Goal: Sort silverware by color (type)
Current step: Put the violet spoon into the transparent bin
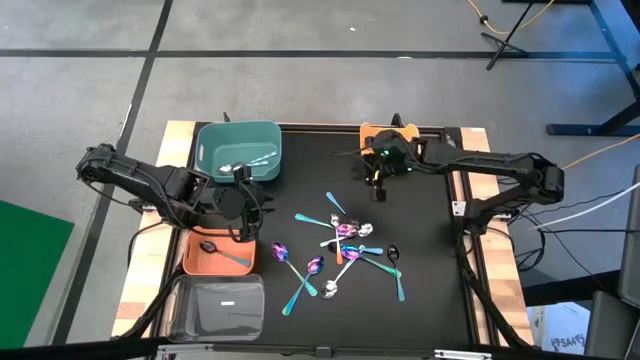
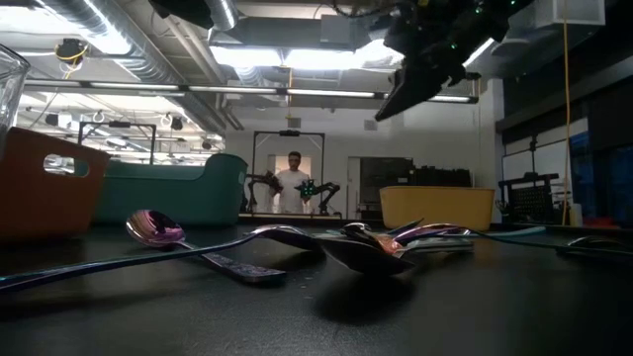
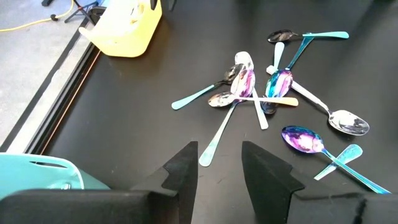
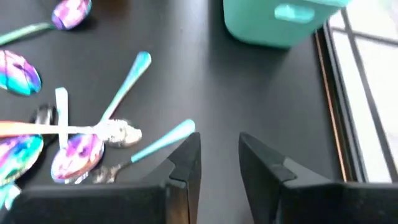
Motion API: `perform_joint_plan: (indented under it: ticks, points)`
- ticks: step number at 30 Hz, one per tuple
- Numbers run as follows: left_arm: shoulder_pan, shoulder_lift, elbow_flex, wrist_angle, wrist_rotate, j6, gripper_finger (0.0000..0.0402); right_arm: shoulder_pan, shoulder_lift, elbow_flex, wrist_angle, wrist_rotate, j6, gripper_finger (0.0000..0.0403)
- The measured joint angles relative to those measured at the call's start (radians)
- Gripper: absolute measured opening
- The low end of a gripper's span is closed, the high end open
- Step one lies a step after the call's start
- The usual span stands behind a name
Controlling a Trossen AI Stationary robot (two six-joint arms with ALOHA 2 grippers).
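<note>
Most of the spoons point(image 1: 345, 250) are still scattered mid-table; only a couple of silver ones sit in the teal bin point(image 1: 208, 140) and one black in the orange bin point(image 1: 192, 262). Both grippers, left point(image 1: 243, 203) and right point(image 1: 375, 185), hover with fingers slightly apart, holding nothing.

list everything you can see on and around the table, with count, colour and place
loose spoons: a dozen or so, silver, black, teal, purple-rainbow and one orange, scattered mid-mat
teal bin: one, back left of mat, silver spoons inside
orange bin: one, left edge, one black spoon inside
clear bin: one, front left corner
yellow bin: one, back edge, under the right arm
black mat: one, covers the table
person: one, white top, far back in the room
left gripper: open, empty, between teal and orange bins
right gripper: open, empty, raised near yellow bin
</note>
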Motion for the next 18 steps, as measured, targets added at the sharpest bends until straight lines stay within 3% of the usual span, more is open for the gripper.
perform_joint_plan:
  ticks: [9, 18]
  points:
    - [0.000, 0.000, 0.000, 0.000, 0.000, 0.000, 0.0118, 0.066, 0.000, 0.000, 0.120, 0.000, 0.000, 0.0097]
    - [0.000, 0.000, 0.000, 0.000, 0.000, 0.000, 0.0118, 0.089, 0.000, 0.000, 0.134, -0.001, 0.000, 0.0097]
